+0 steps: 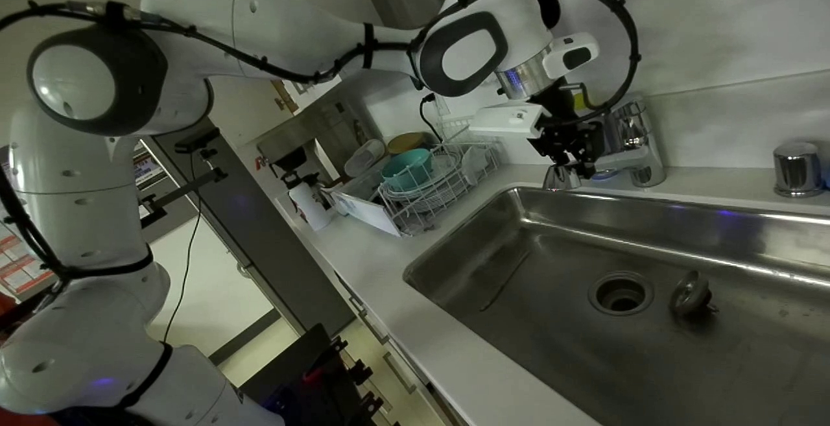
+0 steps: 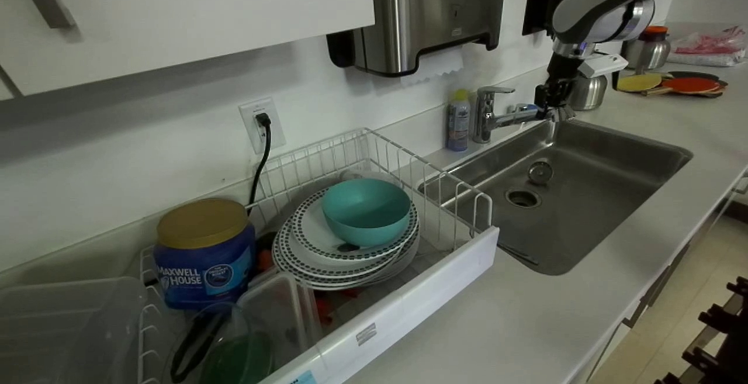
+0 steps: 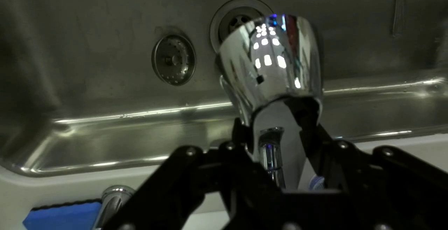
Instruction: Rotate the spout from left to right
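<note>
So the spout (image 3: 271,77) is silver, the gripper (image 3: 275,119) black, the bowl (image 2: 366,211) teal, the plates (image 2: 345,264) white with a dark dotted border, and the Maxwell House tub (image 2: 190,273) blue with a mustardy lid (image 2: 203,223).

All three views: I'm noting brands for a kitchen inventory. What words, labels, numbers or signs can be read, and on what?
"MAXWELL HOUSE": on the blue tub.
Small words in its round emblem: too small to read surely.
Spray can label: too small to read.
Grey sticker on the white front board: too blurred.
Red-and-white sheet at an exterior view's left edge: too blurred.
Spout in the wrist view: no readable text.
</note>
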You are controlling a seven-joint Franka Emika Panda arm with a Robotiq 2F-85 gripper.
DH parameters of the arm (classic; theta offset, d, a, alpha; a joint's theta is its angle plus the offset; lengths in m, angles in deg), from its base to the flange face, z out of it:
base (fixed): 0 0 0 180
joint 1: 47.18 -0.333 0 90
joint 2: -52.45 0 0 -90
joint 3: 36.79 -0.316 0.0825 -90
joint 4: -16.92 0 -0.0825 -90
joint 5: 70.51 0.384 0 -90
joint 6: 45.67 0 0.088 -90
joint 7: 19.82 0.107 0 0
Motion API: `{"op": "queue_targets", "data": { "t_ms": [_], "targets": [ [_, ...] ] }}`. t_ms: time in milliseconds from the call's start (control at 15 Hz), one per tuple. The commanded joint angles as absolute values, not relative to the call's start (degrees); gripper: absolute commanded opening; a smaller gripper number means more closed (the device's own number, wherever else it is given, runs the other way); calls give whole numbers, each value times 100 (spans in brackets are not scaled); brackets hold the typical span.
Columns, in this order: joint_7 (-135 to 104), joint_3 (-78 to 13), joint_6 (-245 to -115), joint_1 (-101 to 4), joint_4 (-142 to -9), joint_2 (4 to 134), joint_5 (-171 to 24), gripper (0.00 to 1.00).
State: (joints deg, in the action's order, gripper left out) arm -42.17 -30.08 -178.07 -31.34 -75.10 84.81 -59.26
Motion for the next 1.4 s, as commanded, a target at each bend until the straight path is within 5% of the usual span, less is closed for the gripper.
{"op": "queue_targets", "data": {
  "t_ms": [0, 67, 1133, 1200, 1333],
  "targets": [
    [-4158, -3151, -17795, -3008, -7489, 8479, -6032, 43],
    [-4158, -3152, -17792, -3008, -7488, 8480, -6031, 18],
    [-6077, -3193, -15938, -1920, -4006, 10477, -5855, 18],
    [-6560, -3360, -15887, -2185, -4835, 9946, -5744, 43],
    [-6620, -3368, -15697, -2149, -4557, 10098, -5740, 43]
  ]
}}
